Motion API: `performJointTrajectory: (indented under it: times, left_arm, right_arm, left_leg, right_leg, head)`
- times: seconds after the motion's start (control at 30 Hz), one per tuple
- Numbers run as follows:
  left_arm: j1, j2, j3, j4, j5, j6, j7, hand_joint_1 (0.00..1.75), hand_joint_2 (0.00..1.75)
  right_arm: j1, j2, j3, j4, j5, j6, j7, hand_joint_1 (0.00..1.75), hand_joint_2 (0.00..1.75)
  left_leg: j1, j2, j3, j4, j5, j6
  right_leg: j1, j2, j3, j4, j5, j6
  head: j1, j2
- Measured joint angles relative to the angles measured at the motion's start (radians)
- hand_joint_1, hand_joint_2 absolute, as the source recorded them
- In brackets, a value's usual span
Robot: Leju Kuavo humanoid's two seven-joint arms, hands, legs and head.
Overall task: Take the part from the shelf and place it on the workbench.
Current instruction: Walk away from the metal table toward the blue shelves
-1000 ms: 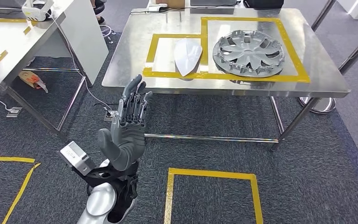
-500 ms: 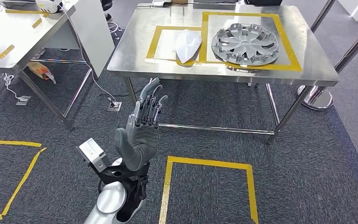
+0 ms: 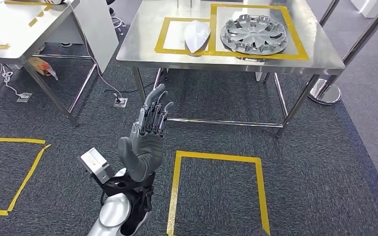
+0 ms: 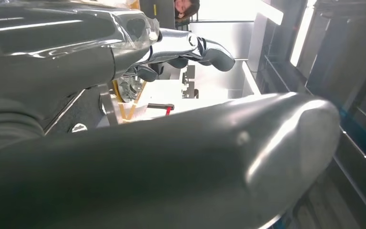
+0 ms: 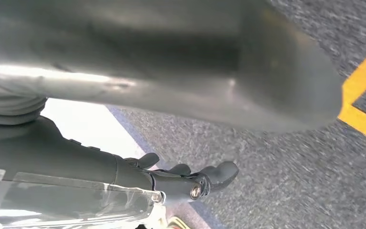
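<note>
Grey carpet under steel workbench (image 3: 133, 51); left robot hand (image 3: 145, 140) empty, fingers extended.

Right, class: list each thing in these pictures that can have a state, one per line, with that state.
Left hand: raised, fingers straight, holding nothing.
Right hand: fingers apart over the carpet, holding nothing.
Wheel cover: lying flat inside the large taped square on the workbench.
White part: lying flat, overlapping the tape between the two squares.
</note>
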State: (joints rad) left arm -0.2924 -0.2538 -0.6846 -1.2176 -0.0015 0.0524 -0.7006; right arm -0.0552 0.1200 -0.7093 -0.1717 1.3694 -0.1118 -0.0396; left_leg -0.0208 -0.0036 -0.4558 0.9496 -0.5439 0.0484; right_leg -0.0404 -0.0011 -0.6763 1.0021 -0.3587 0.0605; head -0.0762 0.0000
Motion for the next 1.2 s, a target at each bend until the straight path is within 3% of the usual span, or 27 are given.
performJointTrajectory:
  times: [0.03,0.07,0.13,0.17,0.2,0.23,0.27,0.3,0.37,0.4,0.43,0.5,0.53,0.57,0.63,0.67,0.7,0.73,0.8,0.87,0.9,0.93,1.0,1.03,1.1,1.17,1.2]
  left_arm:
    - [0.000,-0.001,0.000,0.002,0.000,0.000,0.000,0.00,0.00]
    - [0.000,-0.001,-0.001,0.004,0.000,0.000,0.000,0.00,0.00]
    - [0.000,-0.002,-0.002,0.008,-0.001,-0.001,0.000,0.00,0.00]
    - [0.000,-0.002,-0.002,0.011,-0.001,-0.001,0.000,0.00,0.00]
    - [0.000,-0.002,-0.002,0.014,-0.002,-0.001,0.000,0.00,0.00]
    - [0.001,-0.001,-0.002,0.017,-0.002,-0.001,0.000,0.00,0.00]
    - [0.000,-0.001,-0.003,0.019,-0.003,-0.001,0.000,0.00,0.00]
    - [0.000,-0.002,-0.003,0.020,-0.004,-0.001,0.000,0.00,0.00]
    - [0.000,-0.003,-0.003,0.021,-0.007,0.000,0.000,0.00,0.00]
    - [-0.001,-0.004,-0.004,0.021,-0.008,0.001,0.000,0.00,0.00]
    - [-0.001,-0.004,-0.004,0.022,-0.009,0.002,0.000,0.00,0.00]
    - [-0.001,-0.002,-0.006,0.025,-0.010,0.004,0.000,0.00,0.00]
    - [-0.001,-0.002,-0.007,0.027,-0.010,0.005,0.000,0.00,0.00]
    - [-0.001,-0.001,-0.007,0.028,-0.010,0.006,0.000,0.00,0.00]
    - [-0.001,0.000,-0.008,0.030,-0.010,0.010,0.000,0.00,0.00]
    - [0.000,0.001,-0.008,0.032,-0.010,0.013,0.000,0.00,0.00]
    - [0.001,0.001,-0.008,0.035,-0.011,0.016,0.000,0.00,0.00]
    - [0.001,0.002,-0.008,0.037,-0.011,0.019,0.000,0.00,0.00]
    - [0.001,0.001,-0.008,0.040,-0.011,0.020,0.000,0.00,0.00]
    - [-0.001,-0.001,-0.009,0.041,-0.011,0.020,0.000,0.00,0.00]
    - [-0.001,-0.002,-0.009,0.042,-0.010,0.020,0.000,0.00,0.00]
    - [-0.002,-0.002,-0.008,0.047,-0.010,0.019,0.000,0.00,0.00]
    - [-0.002,-0.002,-0.004,0.075,-0.004,0.013,0.000,0.00,0.00]
    - [-0.004,-0.004,0.000,0.101,0.002,0.008,0.002,0.00,0.00]
    - [-0.009,-0.008,0.013,0.192,0.022,0.003,0.012,0.00,0.00]
    - [-0.014,-0.010,0.036,0.341,0.042,0.017,0.046,0.00,0.87]
    - [-0.011,-0.008,0.051,0.425,0.052,0.035,0.078,0.00,1.31]
  right_arm:
    - [0.002,0.002,0.000,0.000,0.000,0.000,0.000,0.00,0.00]
    - [0.003,0.002,0.000,0.001,0.000,0.000,0.000,0.00,0.00]
    - [0.003,0.002,0.000,0.001,-0.001,0.000,0.000,0.00,0.00]
    - [0.002,0.001,0.000,0.001,-0.001,0.000,0.000,0.00,0.00]
    - [0.002,0.000,0.000,0.001,-0.001,0.000,0.000,0.00,0.00]
    - [0.002,-0.001,0.000,0.001,-0.002,0.000,0.000,0.00,0.00]
    - [0.002,-0.001,0.000,0.001,-0.002,0.000,0.000,0.00,0.00]
    - [0.001,-0.001,0.000,0.001,-0.002,0.000,0.000,0.00,0.00]
    - [-0.003,-0.002,0.000,0.000,-0.002,0.001,-0.001,0.00,0.00]
    - [-0.004,-0.002,0.000,0.000,-0.001,0.001,-0.001,0.00,0.00]
    - [-0.005,-0.002,0.000,0.000,-0.001,0.002,-0.001,0.00,0.00]
    - [-0.004,0.001,0.000,0.001,-0.001,0.003,-0.001,0.00,0.00]
    - [-0.004,0.002,0.000,0.001,-0.001,0.003,-0.001,0.00,0.00]
    - [-0.004,0.003,-0.001,0.001,-0.001,0.003,-0.001,0.00,0.00]
    - [-0.004,0.002,-0.001,0.001,-0.001,0.003,-0.001,0.00,0.00]
    - [-0.003,0.002,-0.001,0.001,-0.001,0.003,-0.001,0.00,0.00]
    - [-0.003,0.002,-0.001,0.001,-0.001,0.003,-0.001,0.00,0.00]
    - [-0.003,0.002,-0.001,0.001,-0.001,0.003,-0.002,0.00,0.00]
    - [-0.003,0.002,-0.001,0.001,0.000,0.003,-0.002,0.00,0.00]
    - [-0.004,0.003,-0.002,0.001,0.000,0.003,-0.002,0.00,0.00]
    - [-0.004,0.003,-0.002,0.001,0.000,0.003,-0.002,0.00,0.00]
    - [-0.003,0.004,-0.002,0.001,0.000,0.002,-0.002,0.00,0.00]
    - [0.000,0.006,-0.003,0.001,-0.001,-0.001,0.001,0.00,0.00]
    - [0.002,0.007,-0.004,0.002,-0.004,-0.003,0.004,0.00,0.00]
    - [0.003,0.011,-0.010,0.002,-0.012,-0.010,0.013,0.00,0.00]
    - [0.003,0.012,-0.018,0.002,-0.018,-0.020,0.021,0.00,0.00]
    - [0.003,0.011,-0.022,0.002,-0.020,-0.026,0.024,0.00,0.00]
  left_leg:
    - [0.002,0.002,-0.015,-0.004,0.017,0.007]
    - [0.004,0.005,-0.030,-0.007,0.035,0.014]
    - [0.001,0.007,-0.064,-0.004,0.065,0.021]
    - [0.000,0.009,-0.082,-0.002,0.080,0.022]
    - [-0.001,0.010,-0.101,0.001,0.094,0.022]
    - [-0.002,0.011,-0.122,0.006,0.107,0.021]
    - [-0.002,0.011,-0.142,0.013,0.119,0.019]
    - [-0.002,0.011,-0.161,0.021,0.129,0.017]
    - [-0.005,0.012,-0.186,0.040,0.144,0.009]
    - [-0.006,0.012,-0.191,0.046,0.151,0.005]
    - [-0.006,0.013,-0.194,0.048,0.160,0.001]
    - [-0.004,0.010,-0.203,0.052,0.160,-0.010]
    - [-0.002,0.007,-0.213,0.070,0.132,-0.018]
    - [0.001,0.004,-0.225,0.106,0.086,-0.027]
    - [0.011,0.003,-0.254,0.230,-0.022,-0.043]
    - [0.016,0.003,-0.263,0.296,-0.049,-0.048]
    - [0.022,0.003,-0.263,0.340,-0.051,-0.052]
    - [0.027,0.003,-0.244,0.351,-0.032,-0.055]
    - [0.035,0.003,-0.151,0.259,0.016,-0.058]
    - [0.037,0.001,-0.028,0.095,0.006,-0.056]
    - [0.035,-0.001,0.007,0.037,-0.010,-0.051]
    - [0.030,-0.002,0.022,0.005,-0.022,-0.044]
    - [0.024,0.000,0.009,-0.004,-0.012,-0.023]
    - [0.024,0.001,0.002,-0.005,-0.002,-0.012]
    - [0.020,0.006,-0.014,-0.006,0.018,0.005]
    - [0.011,0.009,-0.033,-0.004,0.034,0.013]
    - [0.007,0.010,-0.040,-0.001,0.040,0.015]
  right_leg:
    - [0.001,0.000,-0.010,0.022,-0.034,0.002]
    - [0.001,0.001,-0.024,0.068,-0.089,0.002]
    - [0.006,0.001,-0.051,0.206,-0.193,0.004]
    - [0.009,0.001,-0.056,0.270,-0.213,0.005]
    - [0.011,0.001,-0.048,0.308,-0.205,0.004]
    - [0.012,0.001,-0.023,0.311,-0.179,0.003]
    - [0.013,0.001,0.023,0.274,-0.151,0.000]
    - [0.014,0.001,0.084,0.204,-0.141,-0.003]
    - [0.017,0.001,0.200,0.044,-0.172,-0.011]
    - [0.020,0.001,0.230,-0.004,-0.193,-0.016]
    - [0.023,0.001,0.238,-0.025,-0.200,-0.023]
    - [0.020,-0.002,0.220,-0.024,-0.183,-0.039]
    - [0.017,-0.005,0.206,-0.024,-0.170,-0.047]
    - [0.014,-0.007,0.190,-0.024,-0.155,-0.052]
    - [0.012,-0.008,0.157,-0.023,-0.125,-0.054]
    - [0.011,-0.008,0.140,-0.022,-0.110,-0.051]
    - [0.009,-0.009,0.122,-0.021,-0.097,-0.048]
    - [0.007,-0.010,0.105,-0.020,-0.083,-0.044]
    - [0.003,-0.011,0.077,-0.019,-0.059,-0.034]
    - [0.002,-0.009,0.059,-0.018,-0.040,-0.021]
    - [0.001,-0.008,0.054,-0.020,-0.030,-0.013]
    - [-0.001,-0.008,0.049,-0.024,-0.020,-0.004]
    - [-0.009,-0.008,0.044,-0.030,-0.005,0.013]
    - [-0.011,-0.008,0.036,-0.016,-0.018,0.016]
    - [-0.010,-0.007,-0.002,0.082,-0.092,0.015]
    - [-0.002,-0.006,-0.047,0.227,-0.175,0.012]
    - [0.004,-0.005,-0.051,0.268,-0.193,0.009]
  head:
    - [0.004,0.000]
    - [0.011,0.000]
    - [0.025,0.000]
    - [0.030,0.000]
    - [0.033,0.000]
    - [0.036,0.000]
    - [0.038,0.000]
    - [0.039,0.000]
    - [0.042,0.000]
    - [0.042,0.000]
    - [0.043,0.000]
    - [0.044,0.000]
    - [0.042,0.000]
    - [0.040,0.000]
    - [0.033,0.000]
    - [0.031,0.000]
    - [0.030,0.000]
    - [0.028,0.000]
    - [0.027,0.000]
    - [0.024,0.000]
    - [0.023,0.000]
    - [0.023,0.000]
    - [0.023,0.000]
    - [0.026,0.000]
    - [0.039,0.000]
    - [0.054,0.000]
    - [0.059,0.000]
